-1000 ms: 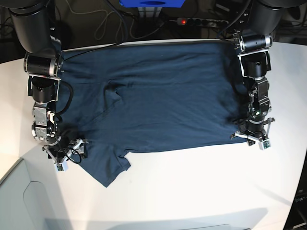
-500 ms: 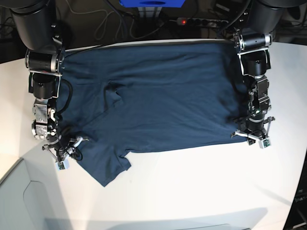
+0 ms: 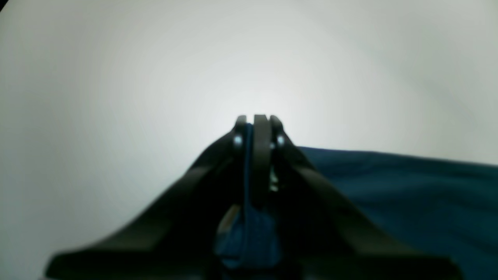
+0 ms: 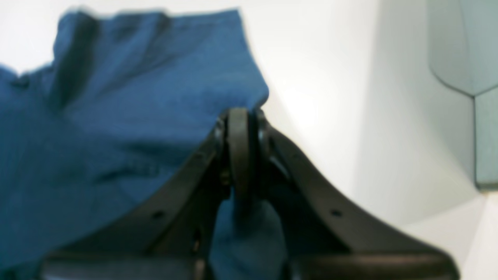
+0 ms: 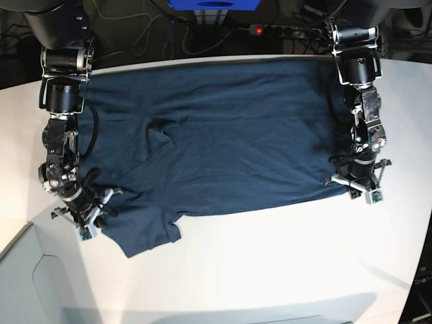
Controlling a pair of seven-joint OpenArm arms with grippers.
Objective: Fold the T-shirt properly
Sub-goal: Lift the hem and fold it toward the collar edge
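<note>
The dark navy T-shirt (image 5: 223, 135) lies spread flat on the white table (image 5: 283, 270), one short sleeve (image 5: 145, 233) pointing to the front left. In the base view my right gripper (image 5: 96, 213) sits at the shirt's front left corner beside that sleeve, and the right wrist view shows the gripper (image 4: 239, 113) shut with blue cloth (image 4: 116, 116) pinched between its fingers. My left gripper (image 5: 353, 189) is at the shirt's front right corner. In the left wrist view it (image 3: 255, 118) is shut on a thin fold of the shirt (image 3: 389, 194).
A power strip (image 5: 270, 30) with a red light, cables and a blue box (image 5: 212, 3) lie behind the table's back edge. A grey panel (image 5: 40, 283) borders the table at the front left, also seen as a grey panel (image 4: 467, 58) from the right wrist.
My right gripper has gone from open to shut on the shirt's edge by the sleeve. The sleeve has shifted a little to the left. The left gripper keeps its grip.
</note>
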